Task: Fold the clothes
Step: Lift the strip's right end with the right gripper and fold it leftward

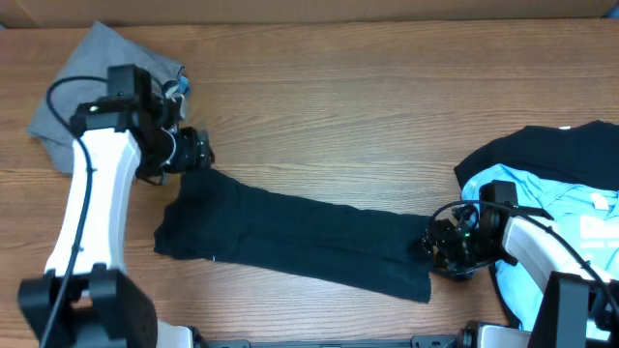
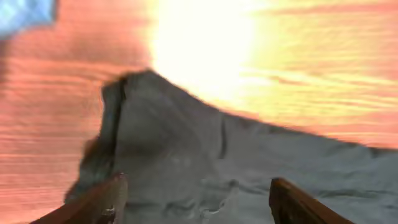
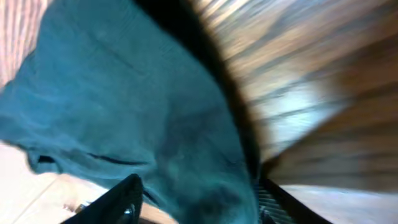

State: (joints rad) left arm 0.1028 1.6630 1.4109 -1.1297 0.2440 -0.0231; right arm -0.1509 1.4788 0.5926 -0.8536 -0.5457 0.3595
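**Item 1.** Brown wood-grain table [image 1: 338,97]. It lies under both my claws and carries everything below.

**Item 2.** Very dark navy soft T-shirt [image 1: 290,237], gathered lengthwise into one long band. It stretches flat between my two claws, with one end at each.

**Item 3.** Heap of black fabric [image 1: 551,150] with a light-blue printed tee [image 1: 542,198] on top. It sits just behind my right claw, away from the band, and is not folded.

**Item 4.** Crumpled grey garment [image 1: 97,68], beyond my left claw on the far side from the band.

**Item 5.** My left claw [image 1: 203,158], at the band's end. Its fingers [image 2: 102,200] stand wide apart, the cloth lies loose beneath them, and nothing is gripped.

**Item 6.** My right claw [image 1: 433,249], at the opposite end. Its fingers [image 3: 121,199] are parted with navy cloth bunched in the gap. The view is blurred, but that cloth is not yet pinched.

**Step in hand, by my reckoning.** The lengthwise fold is laid down and the crosswise fold is not yet made.

**Next move calls for.** One claw closes firmly on both layers at its end, lifts low and carries that end over toward the other claw. The edges must stay matched so the band does not twist.
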